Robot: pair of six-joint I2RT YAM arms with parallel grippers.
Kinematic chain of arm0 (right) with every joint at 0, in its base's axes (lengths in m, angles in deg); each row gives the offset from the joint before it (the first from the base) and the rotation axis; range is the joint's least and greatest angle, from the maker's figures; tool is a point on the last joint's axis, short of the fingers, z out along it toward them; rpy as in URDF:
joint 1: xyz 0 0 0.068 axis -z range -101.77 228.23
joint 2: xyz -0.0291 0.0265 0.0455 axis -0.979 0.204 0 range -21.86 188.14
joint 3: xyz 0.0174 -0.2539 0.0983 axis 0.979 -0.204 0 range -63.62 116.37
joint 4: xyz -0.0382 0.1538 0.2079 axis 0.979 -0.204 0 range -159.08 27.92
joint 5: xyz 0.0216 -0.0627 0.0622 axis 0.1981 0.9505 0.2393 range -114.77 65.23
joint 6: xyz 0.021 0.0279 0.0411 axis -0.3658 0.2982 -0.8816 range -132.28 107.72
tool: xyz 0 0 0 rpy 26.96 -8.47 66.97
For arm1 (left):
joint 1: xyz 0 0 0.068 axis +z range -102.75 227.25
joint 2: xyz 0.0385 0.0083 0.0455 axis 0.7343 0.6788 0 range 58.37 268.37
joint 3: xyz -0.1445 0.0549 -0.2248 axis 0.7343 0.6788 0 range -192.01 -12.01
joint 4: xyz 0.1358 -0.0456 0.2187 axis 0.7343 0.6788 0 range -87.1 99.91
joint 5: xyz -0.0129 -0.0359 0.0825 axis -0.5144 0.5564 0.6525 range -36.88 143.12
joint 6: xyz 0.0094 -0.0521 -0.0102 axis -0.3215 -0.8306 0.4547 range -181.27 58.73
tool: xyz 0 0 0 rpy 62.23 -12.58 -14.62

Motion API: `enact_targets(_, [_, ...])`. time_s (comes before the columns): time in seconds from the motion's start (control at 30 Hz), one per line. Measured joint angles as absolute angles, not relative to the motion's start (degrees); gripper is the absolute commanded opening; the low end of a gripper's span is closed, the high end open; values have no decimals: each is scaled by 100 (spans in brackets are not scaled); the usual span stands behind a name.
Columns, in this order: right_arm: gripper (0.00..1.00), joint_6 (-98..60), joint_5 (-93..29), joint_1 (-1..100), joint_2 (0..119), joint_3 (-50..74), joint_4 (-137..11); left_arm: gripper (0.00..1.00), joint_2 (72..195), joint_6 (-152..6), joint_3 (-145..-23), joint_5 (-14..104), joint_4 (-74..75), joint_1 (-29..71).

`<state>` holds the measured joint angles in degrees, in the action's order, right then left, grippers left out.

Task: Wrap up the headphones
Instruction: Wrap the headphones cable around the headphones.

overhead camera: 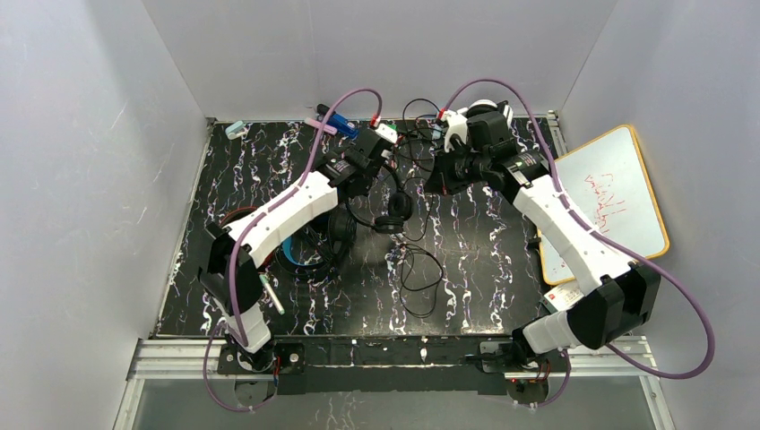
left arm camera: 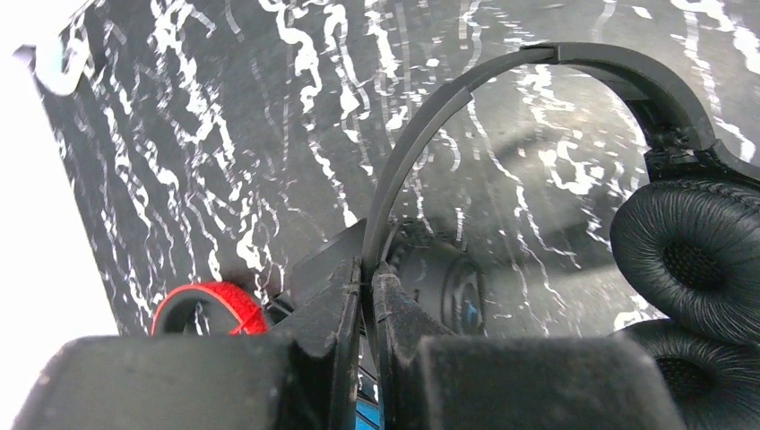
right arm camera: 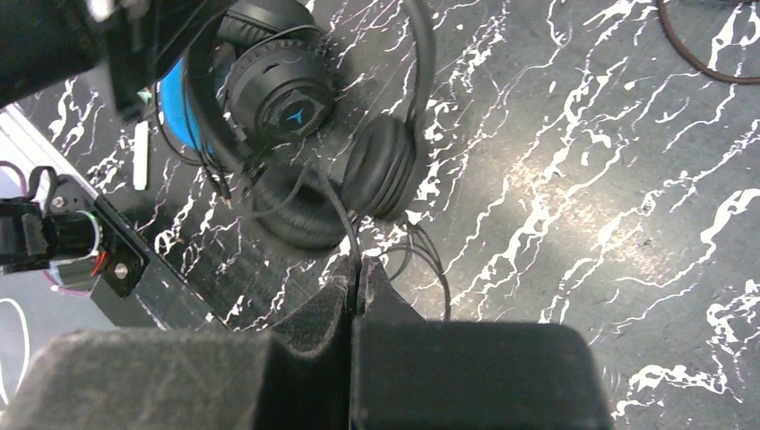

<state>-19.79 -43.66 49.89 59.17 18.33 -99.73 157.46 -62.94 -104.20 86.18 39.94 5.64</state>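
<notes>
**A:** What worries you most?

**B:** The cable [right arm camera: 348, 228]. The right jaws are pressed together on that one thin strand just to the right of the ear cups, and I think it could slide out on the first pull. The rest of it lies in loose loops on the tabletop [overhead camera: 502, 260], so a loop might knot or drag as it comes up.

**A:** And the headphones [left arm camera: 448, 98] themselves?

**B:** The black pair hangs clear of the tabletop. The left jaws pinch only the narrow headband, and the cups dangle below it. With so thin a hold, the band could twist or swing once the cable is wound around it. The blue-banded pair [right arm camera: 278, 90] lies right underneath and the red pair [left arm camera: 211, 300] is just beside that. A low-swinging cup or a slack loop could catch on either.

**A:** How are the arms set?

**B:** The left arm [overhead camera: 287, 210] stretches forward toward the far middle with its wrist raised. The right arm [overhead camera: 565, 215] reaches in from its side and bends left. The two wrists sit close together and the right one faces the left one, so a wide winding sweep risks a bump.
</notes>
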Motion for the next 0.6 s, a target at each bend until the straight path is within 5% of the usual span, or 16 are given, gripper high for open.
enact_targets(0.27, [3, -1913, -4023, 5192, 6213, 1833, -10006, 0, 15357, -5621, -10358, 7219, 4084, 409])
enact_targets(0.6, [5, -2272, -3496, 5275, 5994, 510, -9289, 0, 15255, -5886, -10651, 6843, 4532, 409])
